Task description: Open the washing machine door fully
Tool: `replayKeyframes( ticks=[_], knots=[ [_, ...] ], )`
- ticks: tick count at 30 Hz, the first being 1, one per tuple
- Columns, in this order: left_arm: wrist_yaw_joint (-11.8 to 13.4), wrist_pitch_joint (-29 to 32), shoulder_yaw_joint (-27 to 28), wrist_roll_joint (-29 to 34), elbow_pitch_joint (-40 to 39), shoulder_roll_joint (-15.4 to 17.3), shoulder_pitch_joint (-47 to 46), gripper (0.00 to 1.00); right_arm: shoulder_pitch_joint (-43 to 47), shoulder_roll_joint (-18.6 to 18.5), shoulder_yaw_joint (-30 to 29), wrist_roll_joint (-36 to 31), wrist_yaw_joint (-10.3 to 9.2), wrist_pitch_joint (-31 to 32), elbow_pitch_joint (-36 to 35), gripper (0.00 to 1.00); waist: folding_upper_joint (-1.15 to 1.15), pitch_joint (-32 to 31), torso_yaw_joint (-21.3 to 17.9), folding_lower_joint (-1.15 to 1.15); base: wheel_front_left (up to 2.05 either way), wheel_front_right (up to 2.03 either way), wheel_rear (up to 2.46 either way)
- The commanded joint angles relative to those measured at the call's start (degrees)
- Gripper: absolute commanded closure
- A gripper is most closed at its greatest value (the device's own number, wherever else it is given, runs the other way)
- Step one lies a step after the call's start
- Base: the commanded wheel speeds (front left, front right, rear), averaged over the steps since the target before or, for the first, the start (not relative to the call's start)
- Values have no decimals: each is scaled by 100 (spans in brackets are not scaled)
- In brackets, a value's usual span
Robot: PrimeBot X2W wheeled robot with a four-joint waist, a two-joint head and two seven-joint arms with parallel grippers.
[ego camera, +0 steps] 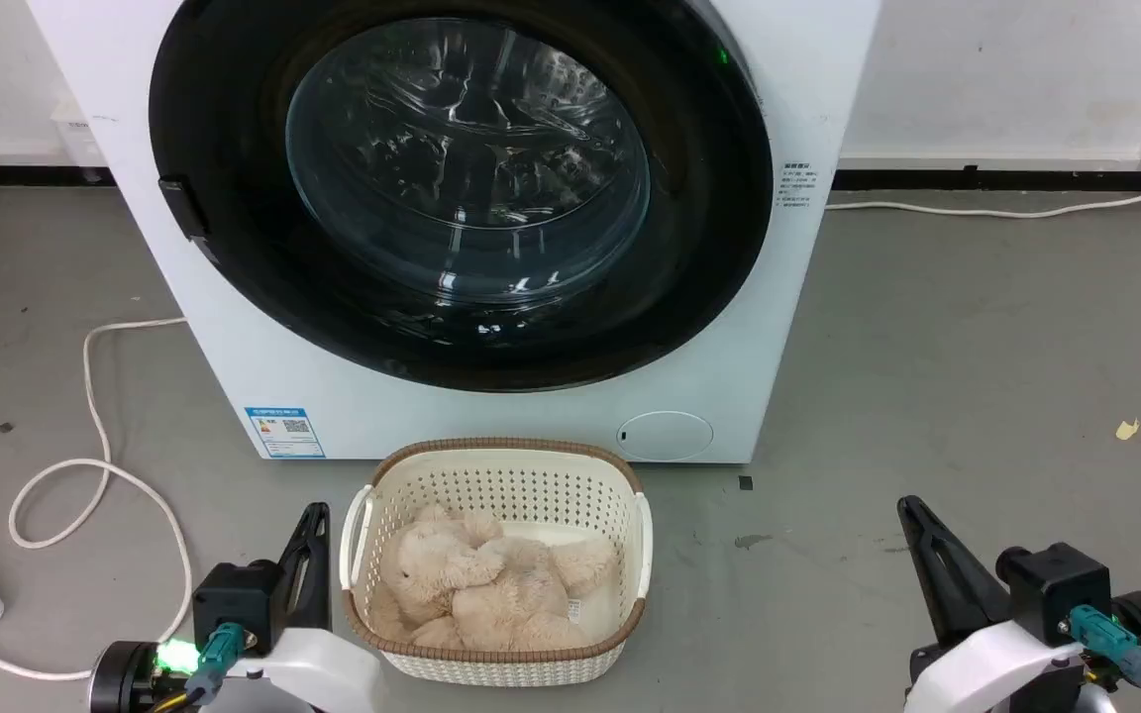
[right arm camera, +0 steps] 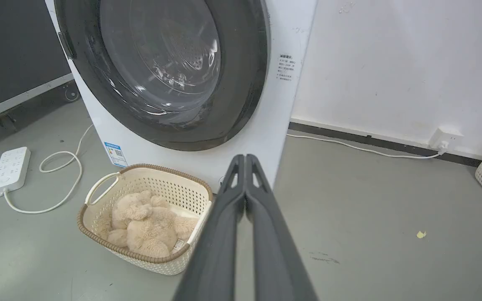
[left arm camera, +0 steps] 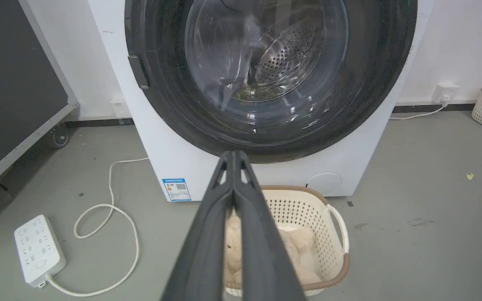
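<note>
Indoors, the washing machine (ego camera: 491,416) stands on a grey floor (ego camera: 977,376).

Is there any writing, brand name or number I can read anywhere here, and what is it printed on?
No brand, word or number is legible.
Blue label sticker, low on the washing machine front: square code and fine print, too small to read.
Grey print block right of the washing machine door: too small to read.
White tag on the plush toy in the basket: blurred.
</note>
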Motion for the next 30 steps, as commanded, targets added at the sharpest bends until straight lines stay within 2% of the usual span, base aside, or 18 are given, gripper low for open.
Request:
replayKeyframes(
  ticks=[1,30],
  knots=[
    [16,2,3,16,-23,-2,-84,100,-70,22,-4,-30,-8,3,10,100,0,0,0,0,0,0,0],
    [16,2,3,16,-23,-2,-84,100,-70,22,-4,-30,-8,3,10,100,0,0,0,0,0,0,0]
  ],
)
